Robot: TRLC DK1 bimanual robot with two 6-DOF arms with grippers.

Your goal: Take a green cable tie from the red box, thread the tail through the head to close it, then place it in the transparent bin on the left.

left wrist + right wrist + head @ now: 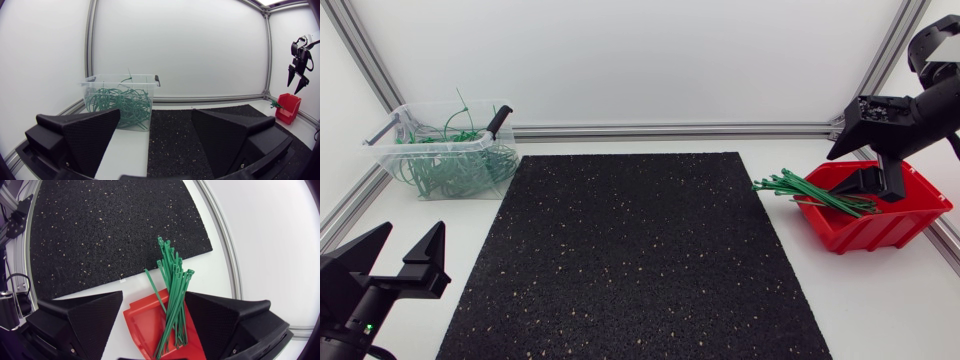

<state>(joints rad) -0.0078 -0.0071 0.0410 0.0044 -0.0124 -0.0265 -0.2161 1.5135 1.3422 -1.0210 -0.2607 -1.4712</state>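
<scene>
Spread wide and holding nothing, right gripper (154,294) hangs over the red box (880,232); left gripper (412,240), likewise spread, sits at the white table's (880,310) near-left corner. A speckled black mat (630,250) covers the middle. The transparent bin (440,105), far left, holds looped ties (470,165). Straight green cable ties (810,190) lie bundled in the box, heads overhanging toward the mat.

A white counter (880,300) fills the frame, and a black speckled mat (630,260) covers its centre. Plain white panels (620,60) close it in along the top and both sides. Aluminium rails (670,130) run where the panels meet the counter and slant up at the upper left and upper right corners. The light is soft and even.
</scene>
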